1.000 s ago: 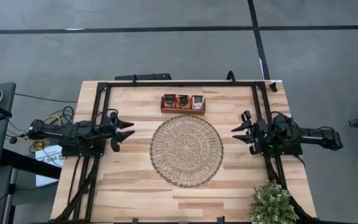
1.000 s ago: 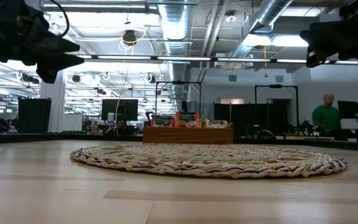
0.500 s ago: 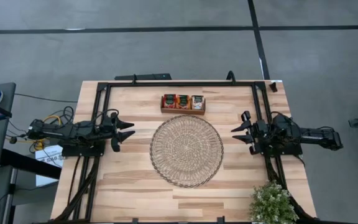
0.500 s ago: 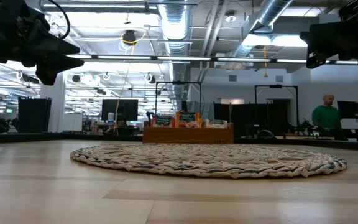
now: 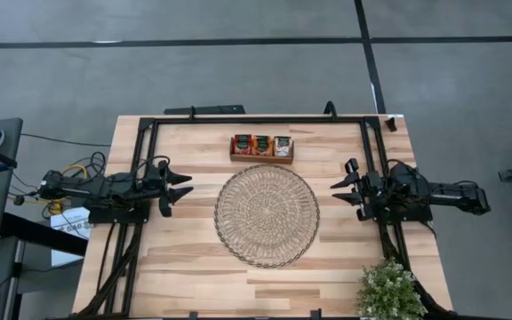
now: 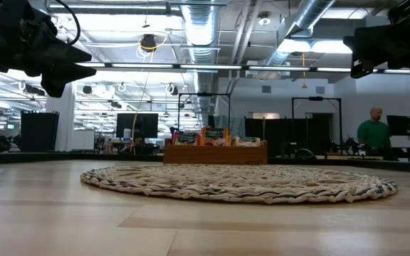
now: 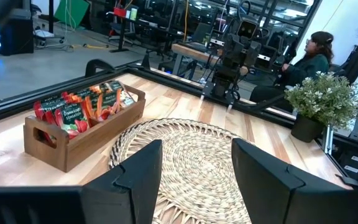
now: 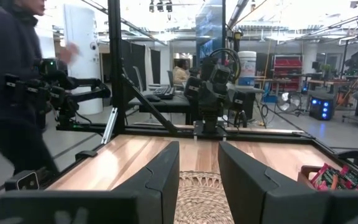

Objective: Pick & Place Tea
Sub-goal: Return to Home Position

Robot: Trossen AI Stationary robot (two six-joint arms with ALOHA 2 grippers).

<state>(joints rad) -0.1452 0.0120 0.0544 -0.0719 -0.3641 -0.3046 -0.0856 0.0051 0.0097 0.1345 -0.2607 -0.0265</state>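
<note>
The tea sachets (image 5: 261,144), red-orange and pale, stand upright in a brown wooden tray (image 5: 262,158) at the table's far middle. They also show in the left wrist view (image 7: 79,107) and in the right wrist view (image 8: 337,177). A round woven mat (image 5: 267,215) lies in the middle of the table with nothing on it. My left gripper (image 5: 183,185) hovers level at the table's left side, open, pointing at the mat (image 7: 197,155). My right gripper (image 5: 340,188) hovers level at the right side, mostly closed, facing the mat (image 8: 197,194). Neither gripper has anything between its fingers.
A potted plant (image 5: 389,289) stands at the table's near right corner. A black frame (image 5: 256,119) runs along the far edge and both sides. People are in the room beyond the table (image 6: 373,131), (image 8: 11,81), (image 7: 309,53).
</note>
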